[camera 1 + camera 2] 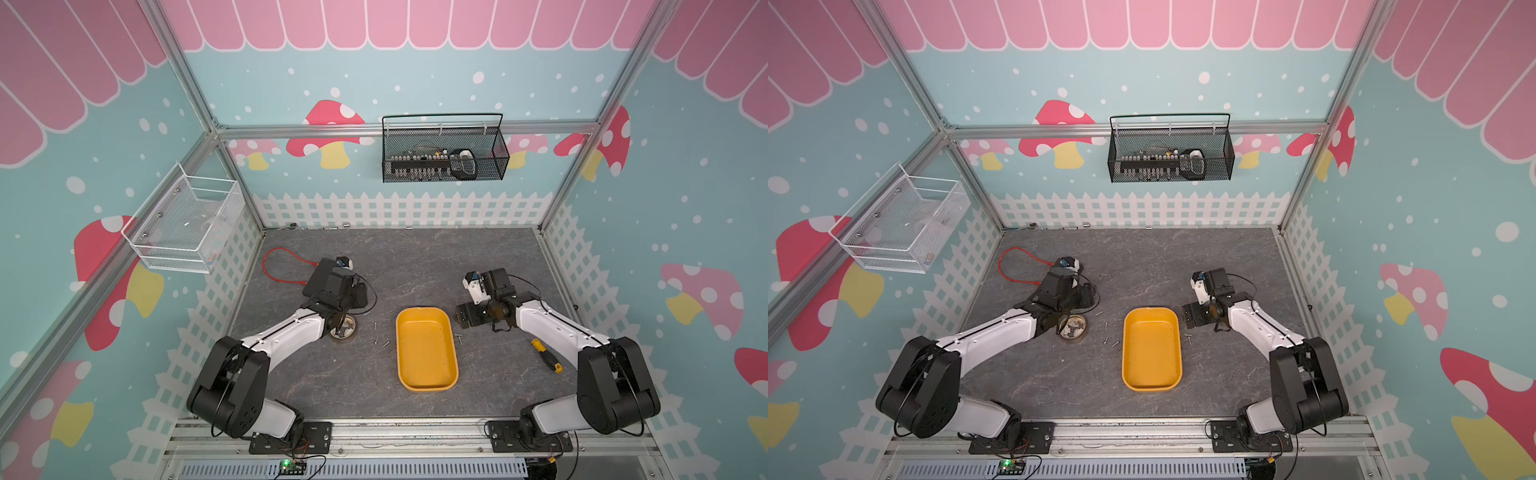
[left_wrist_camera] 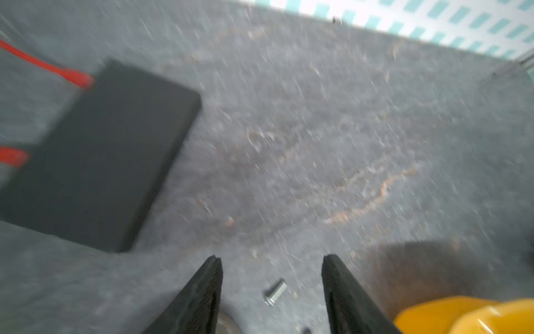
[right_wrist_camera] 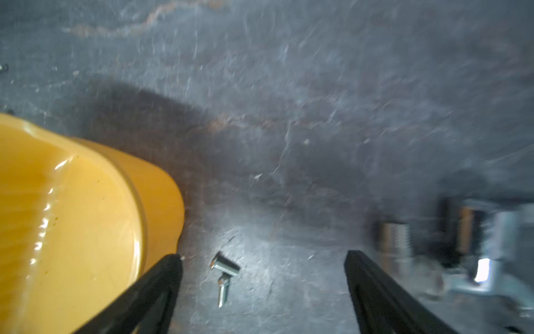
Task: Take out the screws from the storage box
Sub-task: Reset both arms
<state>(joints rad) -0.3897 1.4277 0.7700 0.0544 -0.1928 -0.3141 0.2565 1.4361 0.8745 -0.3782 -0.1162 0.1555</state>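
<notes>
While the right jaws stand wide, two screws lie between them.

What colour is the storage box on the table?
The storage box is plain yellow-orange; it shows best in a top view.

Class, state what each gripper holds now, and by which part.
Nothing is held. The left gripper and right gripper have open, empty jaws; small silver metal screws lie loose on the grey tabletop.
</notes>
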